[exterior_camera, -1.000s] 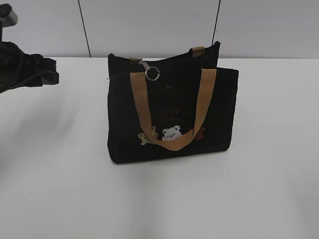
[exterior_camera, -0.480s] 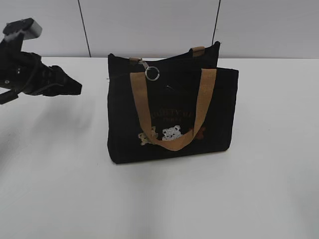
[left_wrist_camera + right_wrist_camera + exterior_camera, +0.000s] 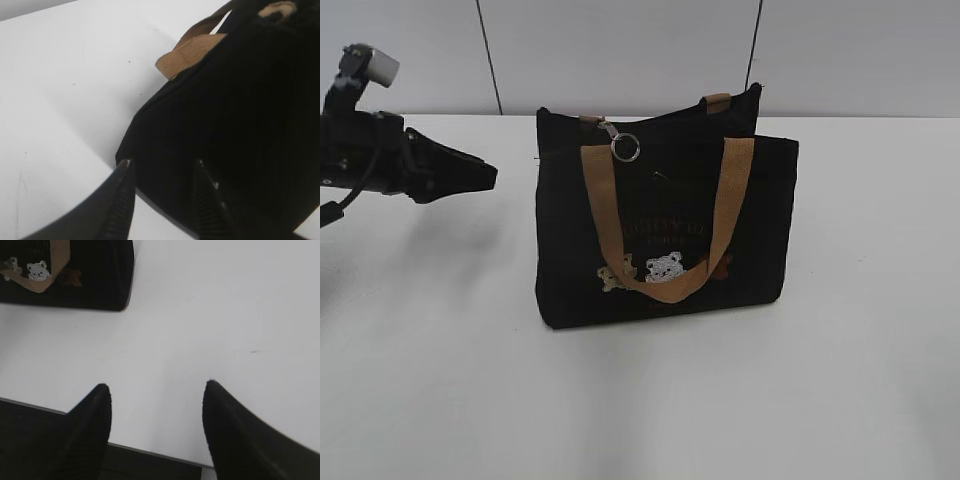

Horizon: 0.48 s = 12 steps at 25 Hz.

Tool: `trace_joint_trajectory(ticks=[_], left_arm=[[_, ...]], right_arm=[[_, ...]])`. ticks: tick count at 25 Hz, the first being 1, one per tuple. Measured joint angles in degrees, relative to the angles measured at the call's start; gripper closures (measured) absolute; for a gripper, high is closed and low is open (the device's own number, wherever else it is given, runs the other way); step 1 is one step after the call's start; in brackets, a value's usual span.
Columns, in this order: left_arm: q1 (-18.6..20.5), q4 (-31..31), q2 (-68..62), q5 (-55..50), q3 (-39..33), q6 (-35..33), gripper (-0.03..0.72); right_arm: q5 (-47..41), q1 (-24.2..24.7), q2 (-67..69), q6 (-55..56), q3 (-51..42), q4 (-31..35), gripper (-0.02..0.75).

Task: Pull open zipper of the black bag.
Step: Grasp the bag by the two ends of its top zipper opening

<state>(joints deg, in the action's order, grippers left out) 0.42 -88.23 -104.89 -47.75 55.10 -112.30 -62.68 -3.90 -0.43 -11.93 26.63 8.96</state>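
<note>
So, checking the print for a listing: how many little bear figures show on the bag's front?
3: tan bear left, white bear middle, brown bear right, partly behind the handle.

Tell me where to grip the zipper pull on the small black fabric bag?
Take the round metal ring hanging from the silver clasp at the bag's top left corner. It stands clear of the fabric. The open left gripper, already that side, could probably reach it.

One bag, two handles, three bears

One black bag (image 3: 665,225) on one worktop (image 3: 640,400); two tan webbing handles (image 3: 665,215), one zipper (image 3: 660,118) with one metal ring (image 3: 626,149), three bear figures (image 3: 664,268), and two grippers: left gripper (image 3: 490,176), right gripper (image 3: 156,390).
</note>
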Motion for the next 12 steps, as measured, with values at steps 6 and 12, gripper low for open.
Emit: trace_joint_trajectory(ticks=[6,12], left_arm=[[0.00,-3.83,-2.08,-0.72,0.70,-8.47,0.297],[-0.59,-5.81,-5.75,-4.42,4.11,-15.76,0.234]], right_arm=[[0.00,0.00,0.00,0.00,0.00,0.00,0.297],[0.00,0.00,0.00,0.00,0.00,0.00,0.297]])
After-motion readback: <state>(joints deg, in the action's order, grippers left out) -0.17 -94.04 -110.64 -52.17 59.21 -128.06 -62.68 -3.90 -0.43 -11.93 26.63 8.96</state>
